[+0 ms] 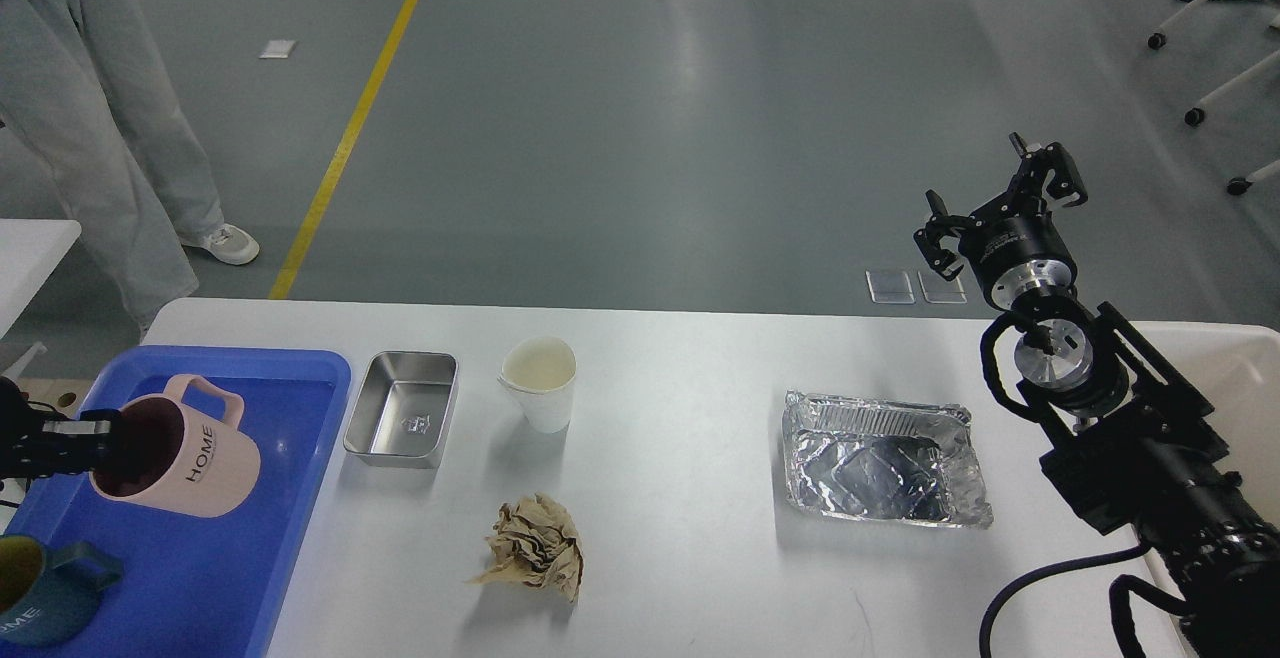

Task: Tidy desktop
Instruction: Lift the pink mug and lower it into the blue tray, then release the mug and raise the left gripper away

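Note:
The white desktop [700, 388] carries a small steel dish [402, 408], a white paper cup [540, 383], a crumpled brown paper ball [535, 543] and an empty foil tray [880, 458]. My left gripper [95, 435] comes in at the left edge and is shut on the rim of a pink mug [195, 458]. It holds the mug tilted over the blue tray [260, 538]. My right gripper [995, 200] is open and empty, raised above the table's far right edge, away from every object.
A dark teal mug [45, 588] lies in the blue tray's near corner. A white bin [1240, 378] stands at the right behind my right arm. A person in grey trousers [90, 128] stands beyond the table's left end.

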